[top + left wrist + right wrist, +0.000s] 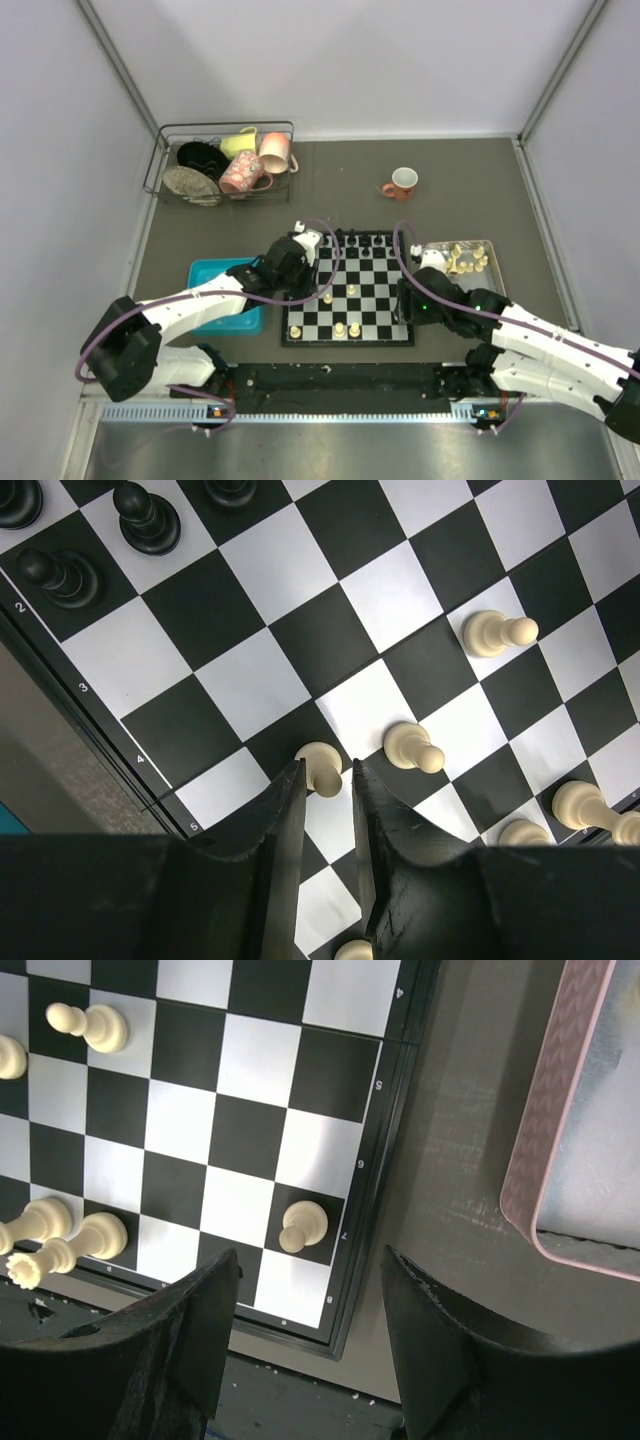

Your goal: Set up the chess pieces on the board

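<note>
Cream chess pieces (462, 260) are seen heaped in the pink tray (497, 262) at three o'clock of the board (370, 300) from above, and a few more are stood on the board's near rows. The left gripper (320, 288) is poised over the board's nine o'clock side, the right gripper (405, 300) over its three o'clock edge.

On the left wrist view, a cream pawn (318, 765) is framed right between the fingertips, at twelve o'clock. The jaws are drawn narrow on either side of it, but whether it is actually pinched cannot be told.

On the right wrist view, the jaws are spread wide with nothing held. A lone pawn (302, 1226) is stood on a dark edge square, just at twelve o'clock of the gap.
</note>
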